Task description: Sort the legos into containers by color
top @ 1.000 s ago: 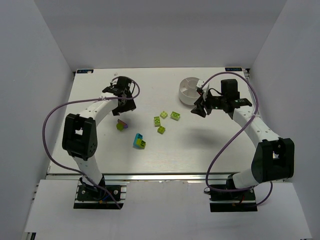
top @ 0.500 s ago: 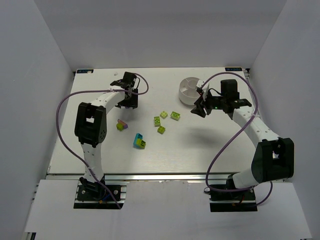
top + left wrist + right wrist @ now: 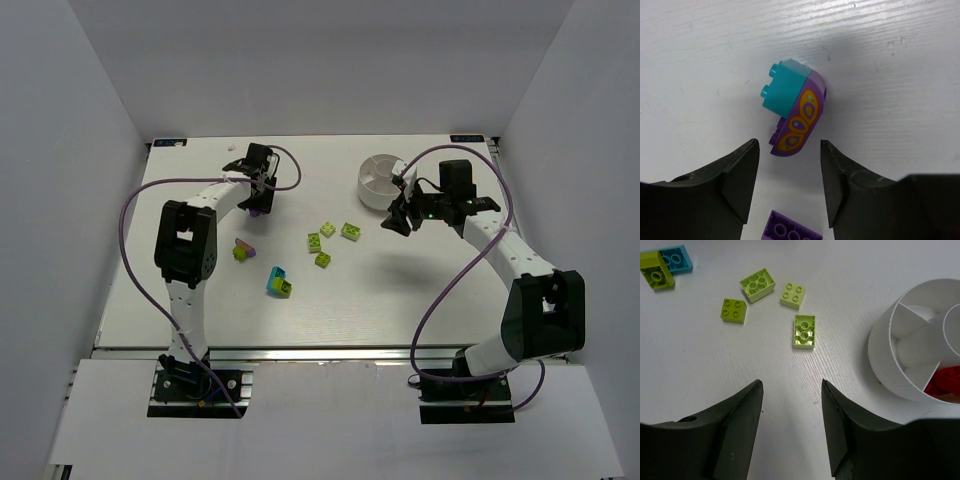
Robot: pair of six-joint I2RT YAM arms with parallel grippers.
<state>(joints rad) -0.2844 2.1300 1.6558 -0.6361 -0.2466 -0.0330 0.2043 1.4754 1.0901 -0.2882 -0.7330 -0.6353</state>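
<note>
Now, your left gripper [image 3: 789, 172] stands open astride the teal-and-purple plastic clump [image 3: 795, 107], mid-frame, not touching it. Lying skewed, it could spin loose as you close. Your right gripper [image 3: 791, 405] hangs wide and empty, with the round white plastic dish [image 3: 885, 365] at frame right.

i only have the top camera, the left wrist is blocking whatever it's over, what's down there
observer: a teal brick joined to a purple piece with a yellow pattern lies at the mouth of the left gripper. The jaws are apart and not touching it.
operator: anything else near it
observer: a second purple brick peeks in at the bottom edge of the left wrist view.
operator: is anything in the dish yet
observer: the right wrist view shows red pieces in one wedge of the dish.
</note>
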